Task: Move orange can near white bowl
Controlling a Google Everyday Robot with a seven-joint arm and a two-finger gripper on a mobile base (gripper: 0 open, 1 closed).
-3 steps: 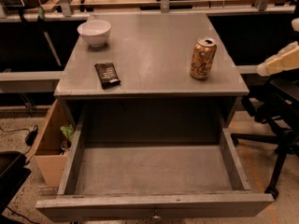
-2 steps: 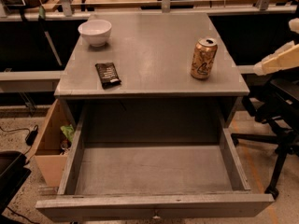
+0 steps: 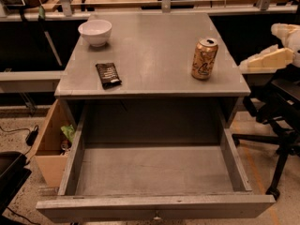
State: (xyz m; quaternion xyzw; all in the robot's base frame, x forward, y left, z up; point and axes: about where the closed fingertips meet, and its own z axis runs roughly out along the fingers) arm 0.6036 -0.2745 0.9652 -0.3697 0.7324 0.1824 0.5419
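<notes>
The orange can (image 3: 205, 58) stands upright on the right side of the grey table top (image 3: 154, 50), near its right edge. The white bowl (image 3: 95, 32) sits at the table's far left corner, well apart from the can. A flat dark snack packet (image 3: 108, 75) lies on the left front part of the top. My gripper (image 3: 251, 63) is at the right edge of the view, cream-coloured, pointing left. It is just off the table's right edge, a short way right of the can and not touching it.
An open, empty drawer (image 3: 154, 172) juts out below the table front. A cardboard box (image 3: 49, 144) stands on the floor at the left. A black chair base (image 3: 276, 139) is at the right. Benches run along the back.
My gripper has moved a little to the left, closer to the can. The can, bowl and packet have not moved.
</notes>
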